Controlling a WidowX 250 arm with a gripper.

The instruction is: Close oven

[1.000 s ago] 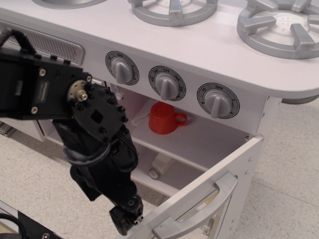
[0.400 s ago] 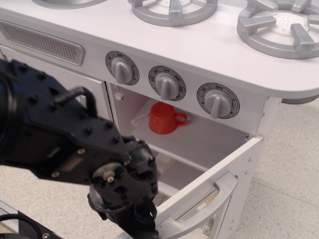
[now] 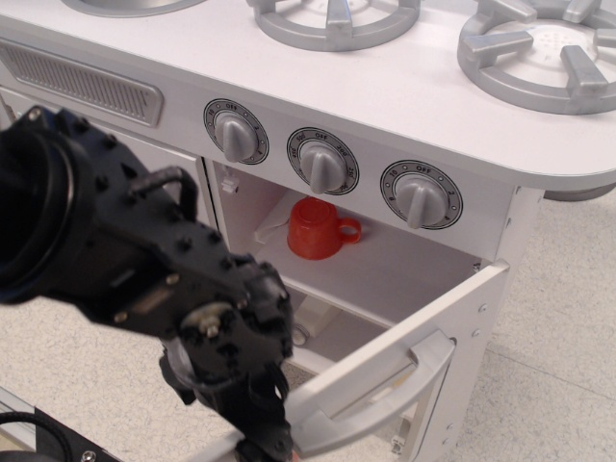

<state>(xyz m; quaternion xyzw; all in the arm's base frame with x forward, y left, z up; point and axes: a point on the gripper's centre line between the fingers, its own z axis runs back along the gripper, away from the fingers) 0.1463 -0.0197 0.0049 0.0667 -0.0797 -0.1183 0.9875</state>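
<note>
While its door hangs ajar, oven (image 3: 385, 269) just right of end effector (image 3: 265, 445); grip state untellable.

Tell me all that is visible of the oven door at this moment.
The oven door is a white panel, looking like painted wood, with a horizontal silver-grey bar handle and some clear window below. It hangs partly open, hinged at the right. The black gripper is at its free lower-left edge; contact is unclear.

Black arm (image 3: 144, 279) blocks the oven door's (image 3: 404, 356) left approach.
</note>
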